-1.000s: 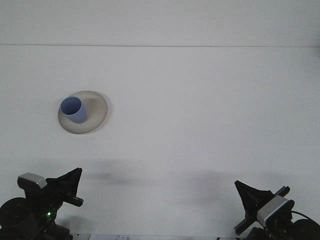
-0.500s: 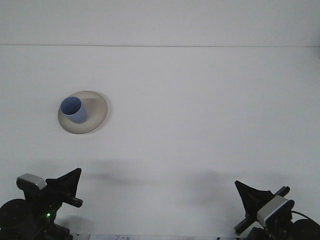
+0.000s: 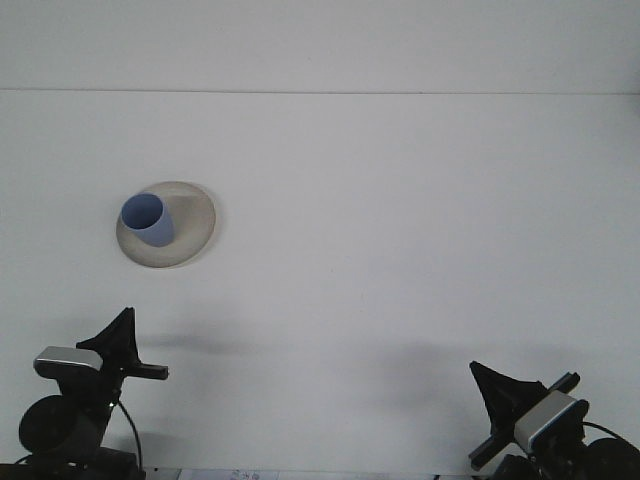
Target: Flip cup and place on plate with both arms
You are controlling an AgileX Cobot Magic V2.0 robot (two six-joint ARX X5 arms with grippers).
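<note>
Left tool (image 3: 118, 338) has shifted and dipped slightly, its opening untellable; cup (image 3: 148, 220) sits upright on plate (image 3: 196, 212).

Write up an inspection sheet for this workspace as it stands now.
Surface: white table, plain.
Job's things: blue cup stands mouth-up on the cream plate, far left.
Clutter: nothing seen.
Grippers: left gripper and right gripper low at the near edge, both far from the cup, holding nothing.
Cables: a black cable by the left arm's base.
Surroundings: pale wall behind the table.
</note>
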